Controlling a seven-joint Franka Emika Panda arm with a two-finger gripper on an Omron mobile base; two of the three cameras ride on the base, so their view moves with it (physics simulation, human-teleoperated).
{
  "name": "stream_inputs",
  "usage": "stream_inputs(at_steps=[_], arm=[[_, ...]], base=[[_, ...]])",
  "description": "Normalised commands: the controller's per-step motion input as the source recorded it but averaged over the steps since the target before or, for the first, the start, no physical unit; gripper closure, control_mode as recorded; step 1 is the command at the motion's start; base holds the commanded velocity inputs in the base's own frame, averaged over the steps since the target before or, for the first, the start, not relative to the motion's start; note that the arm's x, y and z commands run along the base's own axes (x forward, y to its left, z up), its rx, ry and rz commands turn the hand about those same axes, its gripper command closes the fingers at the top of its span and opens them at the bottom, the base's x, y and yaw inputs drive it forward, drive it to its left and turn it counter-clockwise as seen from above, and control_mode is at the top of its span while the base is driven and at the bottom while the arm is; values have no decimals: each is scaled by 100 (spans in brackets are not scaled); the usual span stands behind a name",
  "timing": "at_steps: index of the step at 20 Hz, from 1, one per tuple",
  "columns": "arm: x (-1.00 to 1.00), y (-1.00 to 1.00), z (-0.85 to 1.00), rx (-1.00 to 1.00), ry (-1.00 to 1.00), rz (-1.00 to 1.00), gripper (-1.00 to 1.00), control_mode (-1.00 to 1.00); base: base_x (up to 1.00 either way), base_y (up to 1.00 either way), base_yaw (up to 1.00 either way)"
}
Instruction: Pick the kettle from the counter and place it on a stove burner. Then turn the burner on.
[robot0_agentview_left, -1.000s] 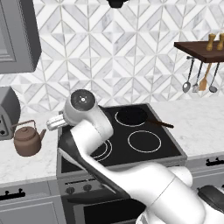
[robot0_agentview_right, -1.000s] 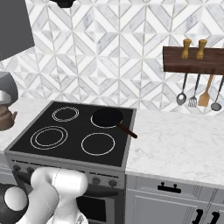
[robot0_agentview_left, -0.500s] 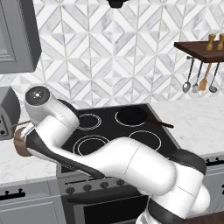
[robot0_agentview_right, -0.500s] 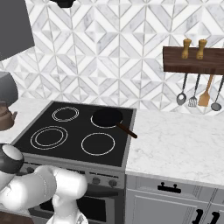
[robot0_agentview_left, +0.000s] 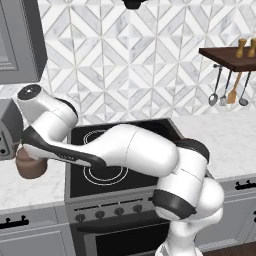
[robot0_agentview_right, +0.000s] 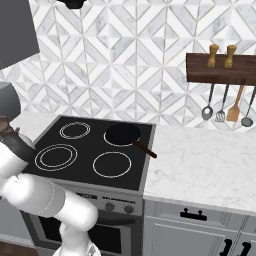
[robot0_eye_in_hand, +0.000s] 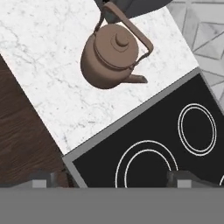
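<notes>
1 kettle (robot0_eye_in_hand: 113, 56) on counter (robot0_eye_in_hand: 48, 74), apart from wide-open end effector (robot0_eye_in_hand: 109, 178).

Behind the cooktop, a white-and-grey geometric tiled wall (robot0_agentview_right: 130, 55), with a dark wooden shelf (robot0_agentview_right: 220, 70) carrying two small bottles and hanging utensils (robot0_agentview_right: 227, 107), grey cabinet fronts (robot0_agentview_right: 200, 235) with black handles below, dark wood floor (robot0_eye_in_hand: 22, 144).
</notes>
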Motion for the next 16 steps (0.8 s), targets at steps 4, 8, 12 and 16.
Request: stream_inputs(at_steps=[4, 8, 12, 16], arm=[[0, 25, -31, -2, 0, 10, -100, -100], [0, 57, -50, -13, 0, 12, -100, -100], [9, 48, -32, -24, -1, 8, -100, -100], [32, 20, 0, -7, 0, 0, -100, -100]], base=[[0, 0, 0], [0, 0, 0], [0, 0, 0], [0, 0, 0]])
